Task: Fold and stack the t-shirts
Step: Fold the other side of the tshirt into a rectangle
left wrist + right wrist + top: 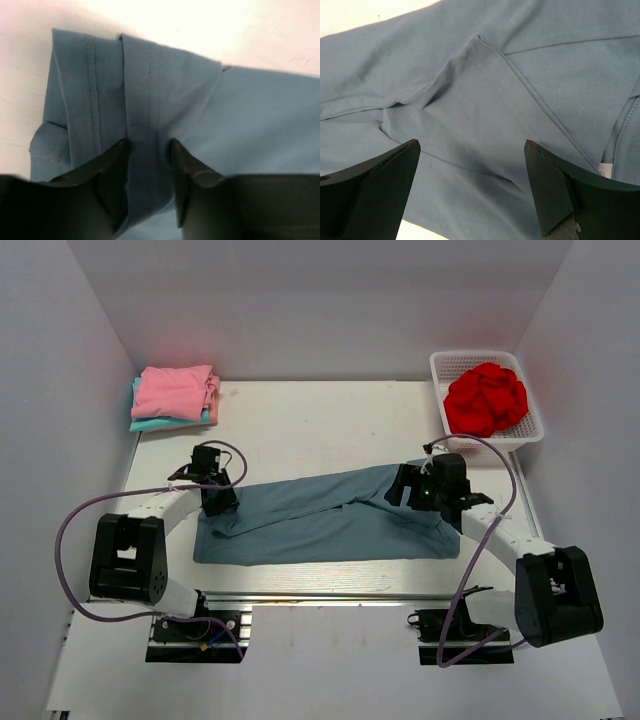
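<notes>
A dusty blue-grey t-shirt (320, 522) lies folded into a long band across the middle of the table. My left gripper (218, 502) is at its left end, closing on a stitched hem fold (147, 165) that runs between the fingers. My right gripper (402, 486) hovers over the shirt's right end, open and empty, with a stitched sleeve edge (505, 95) below it. Folded pink (176, 390) and teal (150, 424) t-shirts are stacked at the back left. A bright red t-shirt (487, 398) lies crumpled in the basket.
The white mesh basket (440, 365) stands at the back right corner. White walls close in the table on the left, back and right. Bare table (330, 430) lies between the stack and the basket.
</notes>
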Tool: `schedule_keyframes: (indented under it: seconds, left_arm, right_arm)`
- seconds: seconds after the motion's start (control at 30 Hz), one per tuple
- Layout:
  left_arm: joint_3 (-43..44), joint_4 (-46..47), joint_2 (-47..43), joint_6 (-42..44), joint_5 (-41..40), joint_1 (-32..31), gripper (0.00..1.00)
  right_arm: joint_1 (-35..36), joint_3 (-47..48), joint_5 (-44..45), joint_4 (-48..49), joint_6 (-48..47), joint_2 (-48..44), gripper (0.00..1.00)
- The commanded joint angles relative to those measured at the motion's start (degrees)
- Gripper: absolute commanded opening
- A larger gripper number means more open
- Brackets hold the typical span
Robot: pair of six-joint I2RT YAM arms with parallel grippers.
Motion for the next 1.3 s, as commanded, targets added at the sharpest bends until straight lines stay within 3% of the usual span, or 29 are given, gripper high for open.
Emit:
schedule_keyframes:
  seconds: [0.0, 0.07, 0.2, 0.47, 0.57, 0.8, 0.93, 1.0, 1.03, 1.07, 1.17, 1.27]
  left_arm:
    - [-1.6, -0.8, -0.6, 0.7, 2.3, -0.1, 0.47]
    - [-1.6, -0.3, -2.1, 0.2, 3.4, -0.1, 0.28]
    - [-1.0, -0.3, -5.3, -0.9, 1.2, -0.1, 0.02]
    - [3.7, -1.4, -6.3, -1.0, -6.6, 1.0, 0.00]
    - [6.3, -3.4, -3.5, -0.1, -10.7, 1.0, 0.07]
    - [10.5, -7.5, 3.0, -0.1, -17.8, 2.2, 0.09]
    - [10.1, -11.2, 4.7, -2.4, -17.9, 3.4, 0.27]
    - [9.5, -11.2, 4.1, -3.2, -15.9, 4.8, 0.31]
    - [9.5, -11.2, 4.1, -3.2, -15.3, 4.9, 0.38]
    - [9.5, -13.2, 4.1, -4.7, -15.3, 4.9, 0.58]
    - [11.5, -14.8, 3.0, -5.5, -15.3, 5.5, 0.61]
    - [11.5, -12.5, 0.7, -4.3, -9.9, 5.5, 0.61]
  right_arm:
    - [0.4, 2.0, -0.4, 1.4, -0.8, 1.5, 0.90]
    - [0.1, 2.2, 0.0, 1.4, -0.6, 1.9, 0.90]
    - [0.3, 2.2, 0.8, 1.4, -0.5, 3.5, 0.89]
    - [0.0, 2.5, 7.7, -3.5, 2.3, 7.6, 0.82]
    - [-0.2, 2.9, 9.6, -4.3, 2.8, 9.6, 0.78]
    - [-0.3, 4.7, 15.9, -9.2, 5.4, 13.5, 0.66]
    - [-0.6, 4.9, 16.4, -9.7, 6.0, 14.4, 0.63]
    - [-0.7, 5.2, 16.2, -10.0, 5.8, 14.6, 0.63]
    - [-0.7, 5.4, 15.6, -10.0, 5.6, 14.6, 0.65]
    - [-0.7, 5.9, 15.5, -10.0, 5.3, 14.7, 0.65]
    - [-0.6, 6.8, 13.9, -9.9, 4.6, 14.4, 0.70]
    - [-0.5, 7.3, 10.6, -8.9, 2.7, 12.6, 0.75]
